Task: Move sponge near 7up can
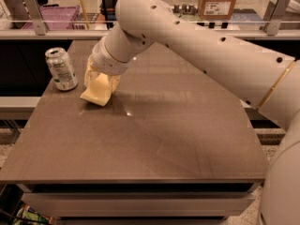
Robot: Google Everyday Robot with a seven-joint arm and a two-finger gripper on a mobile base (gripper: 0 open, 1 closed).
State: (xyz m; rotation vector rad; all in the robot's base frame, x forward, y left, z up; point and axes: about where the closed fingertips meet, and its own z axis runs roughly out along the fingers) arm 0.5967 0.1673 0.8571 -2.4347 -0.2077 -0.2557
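A brown table (154, 139) filled most of the frame, with a railed counter behind it carrying a purple rack (58, 17) at the upper left and a cardboard box (216, 1) at the upper right. The white arm (201, 46) reached in from the right edge and bent down toward the table's upper-left part. There the gripper (100, 83) pointed downward, its cream fingers pressed against the two sides of the sponge (96, 94), pinching its upper part. The sponge hung tilted directly beneath the gripper, its lower edge at or just above the tabletop; whether it touched could not be told. The 7up can (61, 68) stood upright near the table's left edge, just left of the sponge and gripper, with a narrow gap of bare table between can and sponge.
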